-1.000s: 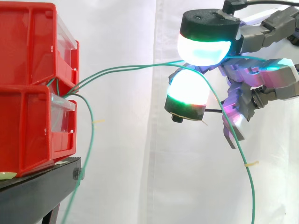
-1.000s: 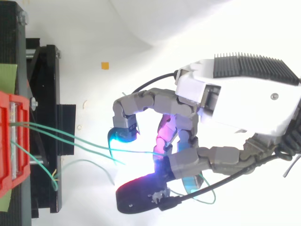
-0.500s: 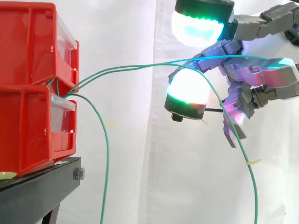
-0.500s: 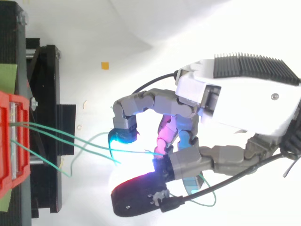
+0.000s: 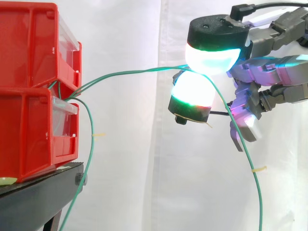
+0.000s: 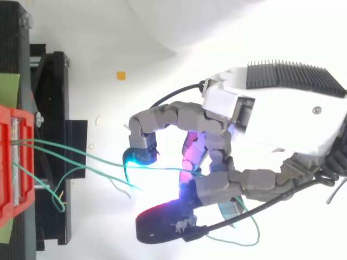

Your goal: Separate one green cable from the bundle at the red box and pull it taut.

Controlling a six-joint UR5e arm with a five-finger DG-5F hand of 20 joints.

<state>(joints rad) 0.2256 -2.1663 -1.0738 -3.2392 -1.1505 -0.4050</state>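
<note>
Now, upper right, the grey glowing-tipped hand (image 5: pixel 274 89) pinches a thin green cable (image 5: pixel 130 72) leading from the red plastic box (image 5: pixel 29 48) — next, probably pull rightward until taut.

A white curtain (image 5: pixel 130 183) is hung behind the work, and its folds are seen as faint upright lines in the side view. A black stand (image 5: pixel 33 202) is set at the left, with a bolt (image 5: pixel 81 179) fixed in its front edge. From above, the stand's black frame (image 6: pixel 54 97) is seen along the left edge, where a strip of pale green tape (image 6: pixel 10 85) is stuck and a silver screw (image 6: pixel 38 117) is seated. A small orange square (image 6: pixel 121 75) is seen on the white surface, well apart from the stand.
</note>
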